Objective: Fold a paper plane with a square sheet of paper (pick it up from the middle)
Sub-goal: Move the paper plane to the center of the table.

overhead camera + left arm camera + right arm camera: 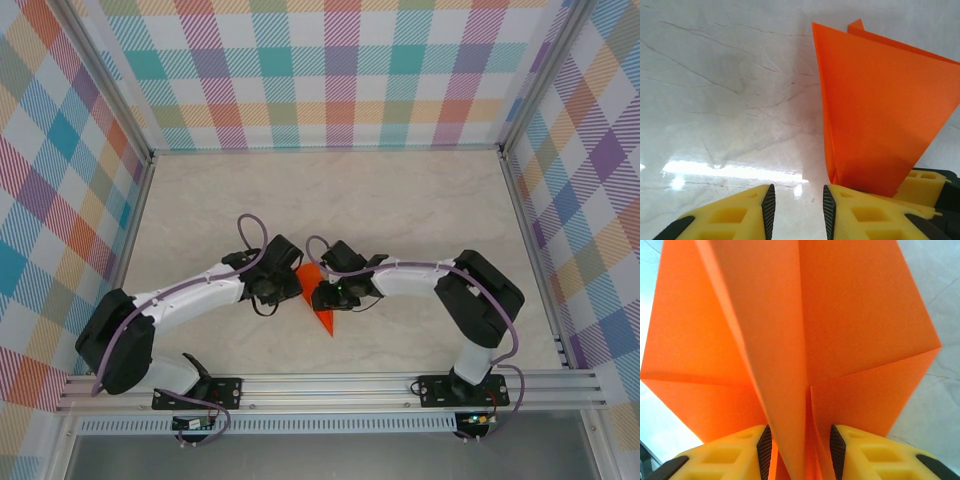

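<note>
Squarely, paper plane (850,315) sits between right jaws.

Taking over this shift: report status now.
Left pincer open, empty, beside paper plane. Right pincer straddles its centre fold, grip unclear. Nose points toward table's near edge.

Matt, smooth orange paper plane (850,315) — glossy, veined marble-look table (730,100).

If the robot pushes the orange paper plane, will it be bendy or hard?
Probably bendy: the paper plane is thin folded sheet, though its sharp creases likely stiffen it lengthwise. It looks very light, so a push would probably slide it across the glossy table rather than tip it. A hard squeeze could crumple the folds.
</note>
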